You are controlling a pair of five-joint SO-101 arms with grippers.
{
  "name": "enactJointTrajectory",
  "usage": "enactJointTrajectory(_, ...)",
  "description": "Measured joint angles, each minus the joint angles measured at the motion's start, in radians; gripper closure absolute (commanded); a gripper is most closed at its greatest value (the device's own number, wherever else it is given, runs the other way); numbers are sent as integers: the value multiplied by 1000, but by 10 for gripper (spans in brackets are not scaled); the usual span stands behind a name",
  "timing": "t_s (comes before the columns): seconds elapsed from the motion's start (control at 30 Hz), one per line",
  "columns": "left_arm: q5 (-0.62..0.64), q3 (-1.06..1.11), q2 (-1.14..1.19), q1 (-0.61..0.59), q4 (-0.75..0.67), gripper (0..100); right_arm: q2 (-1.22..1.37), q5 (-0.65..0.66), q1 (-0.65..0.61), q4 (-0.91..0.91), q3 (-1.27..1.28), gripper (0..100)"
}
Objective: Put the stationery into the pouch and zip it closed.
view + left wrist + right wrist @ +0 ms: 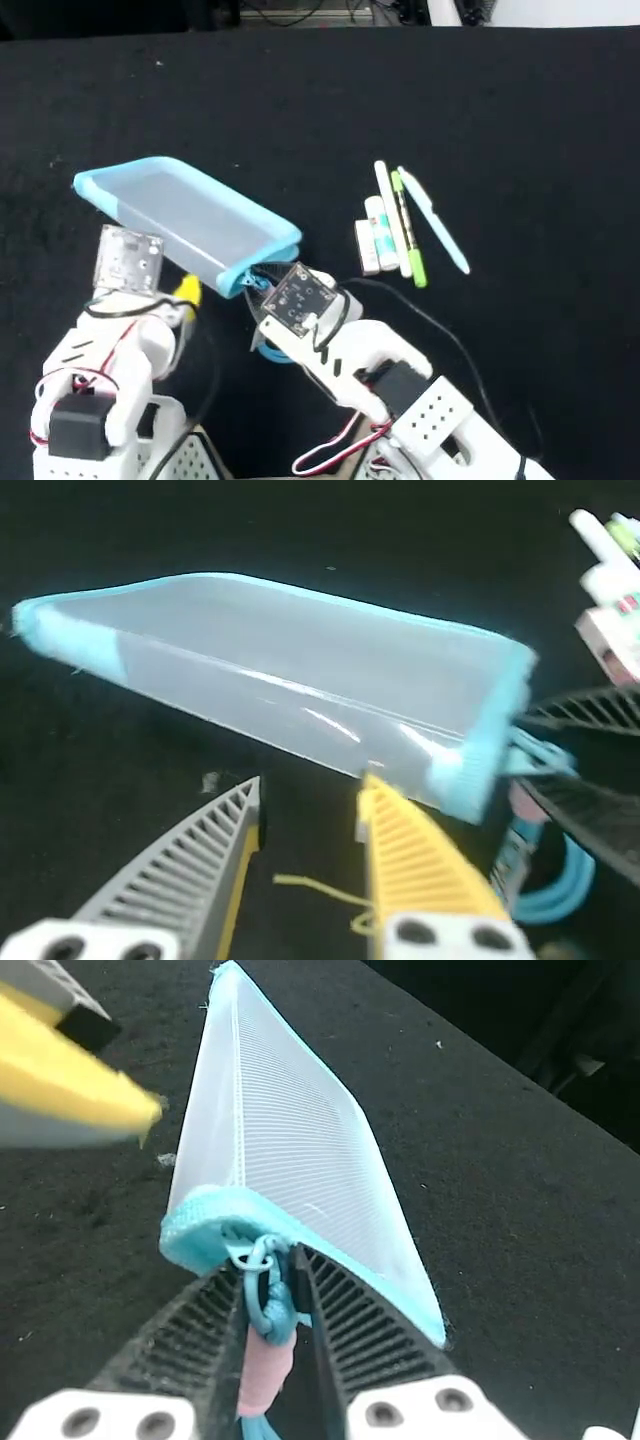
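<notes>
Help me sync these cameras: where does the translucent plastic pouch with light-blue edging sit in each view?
High view: the translucent plastic pouch with light-blue edging lies slanted, left of centre.
Left wrist view: the pouch stretches across beyond the open left hand.
Right wrist view: the pouch runs away from the right hand, shut on its blue zip-pull cord.
Shared landmark: the left hand's yellow finger.

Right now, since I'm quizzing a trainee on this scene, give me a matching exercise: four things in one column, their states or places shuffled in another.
1 pouch
2 stationery
3 left claw
4 right claw

A open, by the pouch's long edge
B shut on the zip pull
C loose on the table, apart from the pouch
D translucent, blue-trimmed

Pairs: 1-D, 2-C, 3-A, 4-B
</notes>
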Motion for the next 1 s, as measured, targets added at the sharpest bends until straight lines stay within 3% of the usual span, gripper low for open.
enactJointTrajectory(0.2, -25, 11, 0, 133, 9, 787, 0, 0, 0, 0, 0, 987)
enactJointTrajectory(0.63, -23, 15, 0, 227, -5, 786, 0, 0, 0, 0, 0, 987)
enactJointTrajectory(0.83, -26, 130, 3, 210, -132, 787, 0, 0, 0, 0, 0, 987)
enactJointTrajectory(1.0, -26, 143, 2, 196, -155, 787, 0, 0, 0, 0, 0, 987)
